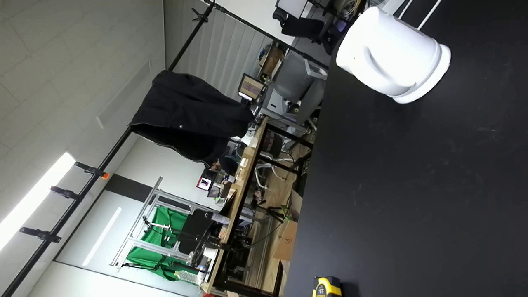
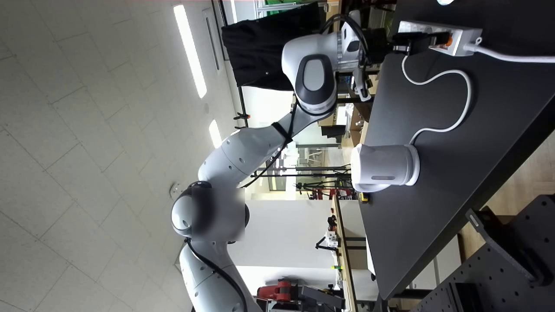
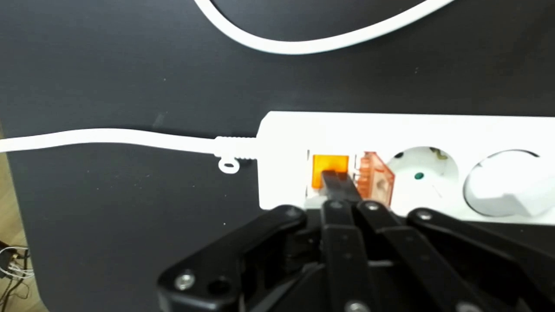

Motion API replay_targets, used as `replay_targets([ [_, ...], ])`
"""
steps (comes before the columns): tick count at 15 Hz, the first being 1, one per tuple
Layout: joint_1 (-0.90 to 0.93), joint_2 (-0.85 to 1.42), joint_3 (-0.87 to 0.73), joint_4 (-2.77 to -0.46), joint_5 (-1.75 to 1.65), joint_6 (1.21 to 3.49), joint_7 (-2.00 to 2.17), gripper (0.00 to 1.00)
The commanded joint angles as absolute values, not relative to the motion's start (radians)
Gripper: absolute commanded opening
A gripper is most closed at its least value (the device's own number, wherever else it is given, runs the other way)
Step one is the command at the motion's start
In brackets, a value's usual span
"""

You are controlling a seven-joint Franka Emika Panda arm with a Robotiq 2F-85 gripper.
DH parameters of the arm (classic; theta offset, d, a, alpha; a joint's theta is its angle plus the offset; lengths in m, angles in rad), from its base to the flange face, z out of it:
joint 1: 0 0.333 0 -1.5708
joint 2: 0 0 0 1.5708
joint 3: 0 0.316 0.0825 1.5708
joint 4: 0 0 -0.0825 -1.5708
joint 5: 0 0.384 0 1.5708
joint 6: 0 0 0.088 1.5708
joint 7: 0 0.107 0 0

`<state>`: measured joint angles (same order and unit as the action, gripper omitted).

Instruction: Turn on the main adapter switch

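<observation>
The adapter is a white power strip (image 3: 286,130) on the black table, also in an exterior view (image 2: 470,37). Its orange main switch (image 3: 323,162) is near the cable end. I cannot tell whether it is lit or which way it is tilted. A clear reddish cover (image 3: 375,180) stands open beside the switch, on the socket side. My gripper (image 3: 337,173) is shut, with nothing seen between its fingers. Its fingertips are over the switch and hide its lower right part; contact is hard to tell. In an exterior view the gripper (image 2: 440,39) is right at the strip.
A white kettle (image 1: 392,53) stands on the table, also in an exterior view (image 2: 383,164). Its white cord (image 2: 468,95) curves toward the strip. The strip's thick white cable (image 3: 108,135) leaves toward the table edge. A yellow tape measure (image 1: 328,286) lies on the table.
</observation>
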<state>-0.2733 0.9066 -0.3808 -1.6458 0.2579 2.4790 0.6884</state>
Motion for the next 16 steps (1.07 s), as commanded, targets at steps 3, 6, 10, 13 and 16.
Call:
replay_targets([
  [3,-0.312,0.920,-0.349,-1.633,0.277,2.492,0.695,0.00],
  [6,-0.323,0.939,-0.343,-1.628,0.287,2.508,0.689,0.00],
  [10,-0.341,0.976,-0.328,-1.610,0.292,2.529,0.682,0.00],
  [13,-0.345,0.978,-0.319,-1.606,0.288,2.509,0.669,0.00],
  [16,-0.353,0.973,-0.303,-1.609,0.295,2.503,0.647,0.00],
])
